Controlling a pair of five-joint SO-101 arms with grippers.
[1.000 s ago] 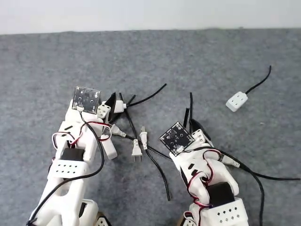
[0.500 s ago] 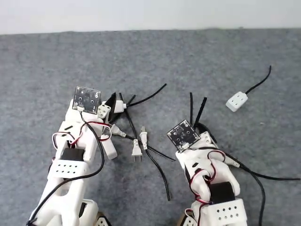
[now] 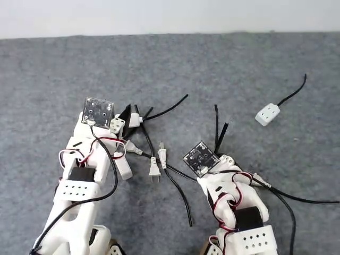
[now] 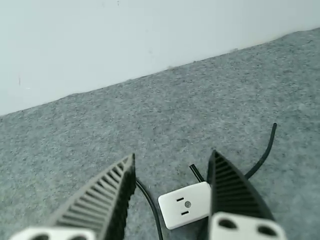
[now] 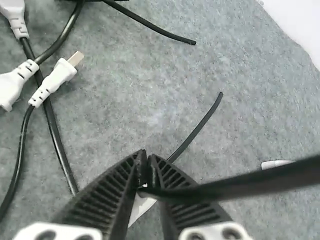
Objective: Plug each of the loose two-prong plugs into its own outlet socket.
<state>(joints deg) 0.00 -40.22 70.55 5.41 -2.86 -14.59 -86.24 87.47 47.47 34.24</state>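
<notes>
In the middle of the high view lie 2 loose plugs, the lower plug [image 3: 154, 171] and the upper plug [image 3: 162, 154], just beside each other. We judge them light, hard-bodied and a little slippery, with springy cords that will tug them off line. The moulded body, behind the prongs, is the place to grip. The left gripper [image 4: 173, 156] stands open, with 1 white socket [image 4: 185, 210] between its jaws, low in the left wrist view. The far socket [image 3: 267, 114] sits at upper right, well apart. The right gripper [image 5: 147, 155] is pinched shut on a black cord [image 5: 235, 184]. A white piece [image 5: 142, 206] under its tips is mostly covered; we cannot tell plug from socket.
</notes>
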